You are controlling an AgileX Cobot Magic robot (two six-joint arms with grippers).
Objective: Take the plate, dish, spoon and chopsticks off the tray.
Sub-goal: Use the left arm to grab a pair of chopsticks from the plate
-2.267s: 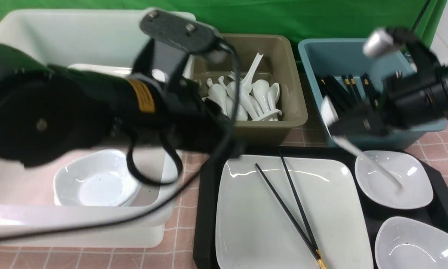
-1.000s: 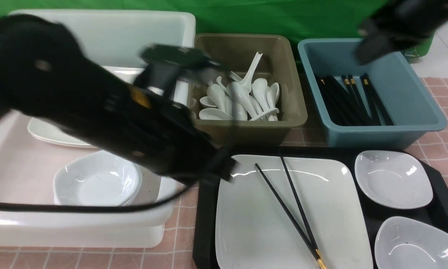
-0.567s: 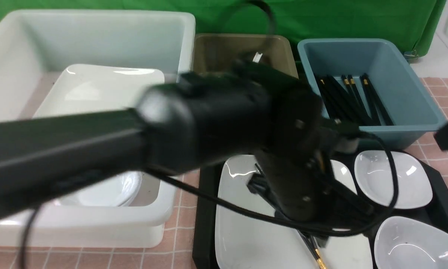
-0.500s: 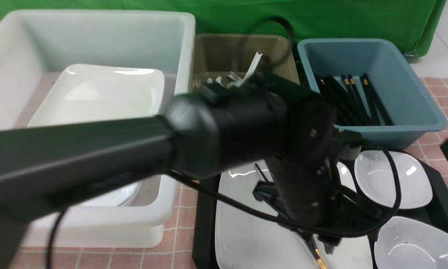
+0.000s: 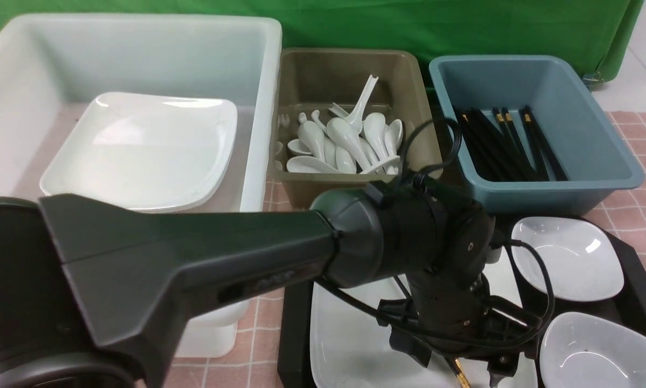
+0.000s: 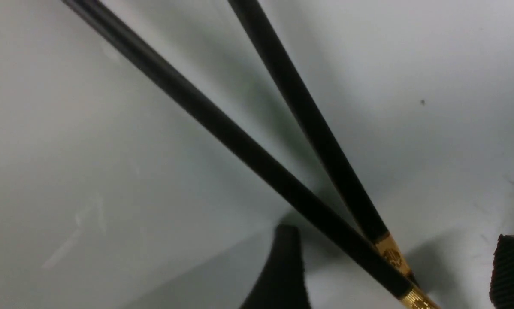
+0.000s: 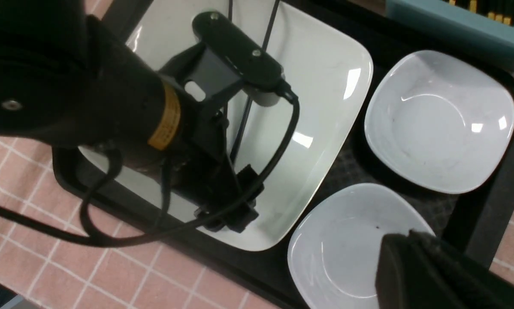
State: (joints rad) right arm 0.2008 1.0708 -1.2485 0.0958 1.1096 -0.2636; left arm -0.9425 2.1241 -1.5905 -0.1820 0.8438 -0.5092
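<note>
The plate [image 5: 350,345] lies on the left part of the black tray [image 5: 293,323], with the chopsticks [image 6: 257,154] crossed on it. My left gripper [image 5: 455,364] is down over their gold-banded thick ends [image 6: 390,253]. It is open, with one finger [image 6: 282,274] on each side of the pair and nothing gripped. Two small white dishes [image 5: 568,258] [image 5: 598,353] sit on the tray's right side. My right gripper [image 7: 405,240], shut and empty, hovers over the nearer dish [image 7: 343,240]. No spoon shows on the tray.
An olive bin [image 5: 414,108] holds several white spoons. Behind the tray, a blue bin [image 5: 598,140] holds several black chopsticks. A big white bin [image 5: 269,81] at the left holds a large white plate [image 5: 139,151]. My left arm [image 5: 193,269] crosses the foreground.
My left arm swung from the white bin to the tray, dropped over the chopsticks' thick ends, and opened its jaws. The right arm, which lifted the spoon earlier, left the front view.
</note>
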